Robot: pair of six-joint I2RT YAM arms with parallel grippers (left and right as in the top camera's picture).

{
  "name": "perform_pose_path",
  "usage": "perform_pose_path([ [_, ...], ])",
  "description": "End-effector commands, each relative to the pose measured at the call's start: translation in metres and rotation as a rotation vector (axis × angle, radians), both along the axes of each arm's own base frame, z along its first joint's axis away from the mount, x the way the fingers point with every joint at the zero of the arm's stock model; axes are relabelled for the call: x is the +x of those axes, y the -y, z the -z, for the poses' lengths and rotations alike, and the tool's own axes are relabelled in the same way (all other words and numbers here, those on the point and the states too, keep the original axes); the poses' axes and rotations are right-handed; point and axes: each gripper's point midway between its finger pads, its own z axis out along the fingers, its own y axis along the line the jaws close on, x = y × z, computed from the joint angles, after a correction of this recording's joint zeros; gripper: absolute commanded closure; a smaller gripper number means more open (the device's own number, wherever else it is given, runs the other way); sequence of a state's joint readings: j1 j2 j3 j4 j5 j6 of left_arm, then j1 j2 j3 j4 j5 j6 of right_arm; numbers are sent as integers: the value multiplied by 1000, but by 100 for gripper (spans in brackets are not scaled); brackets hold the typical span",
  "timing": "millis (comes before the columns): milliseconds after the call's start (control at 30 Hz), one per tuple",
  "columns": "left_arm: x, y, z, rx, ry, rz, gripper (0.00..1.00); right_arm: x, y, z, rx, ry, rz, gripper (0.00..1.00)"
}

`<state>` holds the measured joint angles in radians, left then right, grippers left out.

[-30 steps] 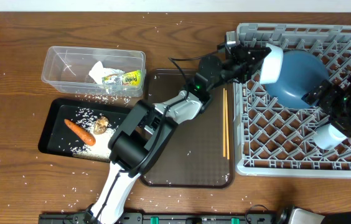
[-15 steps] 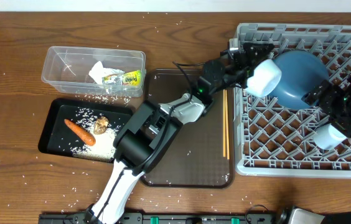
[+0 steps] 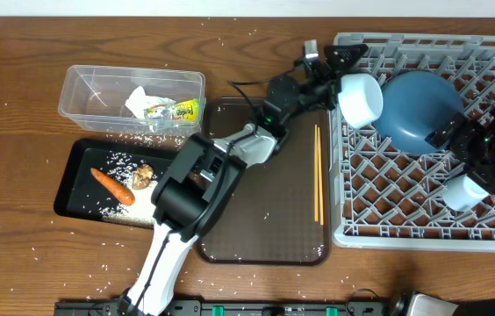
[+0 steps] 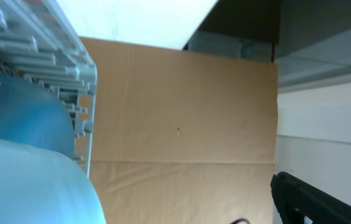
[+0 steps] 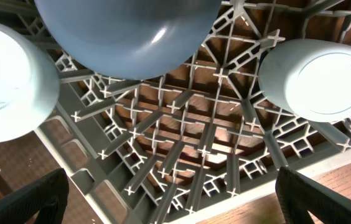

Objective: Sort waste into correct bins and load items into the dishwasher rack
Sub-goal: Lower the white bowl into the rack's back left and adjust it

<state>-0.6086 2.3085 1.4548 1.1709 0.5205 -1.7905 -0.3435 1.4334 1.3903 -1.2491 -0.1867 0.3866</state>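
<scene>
One second back my left end effector (image 3: 342, 66) was clamped on the white bowl (image 3: 360, 96). Now its jaws stand wide apart with nothing between them, and it has drawn back to the left rim of the dishwasher rack (image 3: 405, 211). The bowl is left tipped on its side inside the rack, seemingly touching the blue plate (image 3: 419, 110). I count the bowl as loaded (though it leans, so it may yet shift). From the left, the clear tub (image 3: 98, 96) holds the tissue (image 3: 138, 99) and wrapper (image 3: 175, 111). The black tray (image 3: 81, 189) holds the carrot (image 3: 111, 185), brown lump (image 3: 143, 175) and rice (image 3: 147, 206). The brown serving tray (image 3: 265, 228) carries only the chopsticks (image 3: 318, 175) near its right edge; I judge they are next to load. Past bowl and plate, my right end effector (image 5: 172, 198) hangs fully open and empty over the lattice, near a small cup (image 5: 318, 78). The wooden counter (image 3: 19, 263) is sprinkled with stray grains (image 3: 6, 226). Behind the rack, the left wrist view shows a cardboard panel (image 4: 182, 124) and a pale wall.
</scene>
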Motion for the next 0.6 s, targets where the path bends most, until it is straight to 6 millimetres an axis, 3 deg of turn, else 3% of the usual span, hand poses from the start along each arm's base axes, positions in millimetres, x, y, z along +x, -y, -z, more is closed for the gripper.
perform_pose_path([
  [0,9,-7,-4,14,39,-6,2,-1,2,-1,-3,-1,9,1],
  [233,2,1,18,117,45,50,2,-2,2,0,-2,-5,9,1],
  [567,-14,19,20,142,88,79,2,-2,2,0,-2,-3,9,1],
])
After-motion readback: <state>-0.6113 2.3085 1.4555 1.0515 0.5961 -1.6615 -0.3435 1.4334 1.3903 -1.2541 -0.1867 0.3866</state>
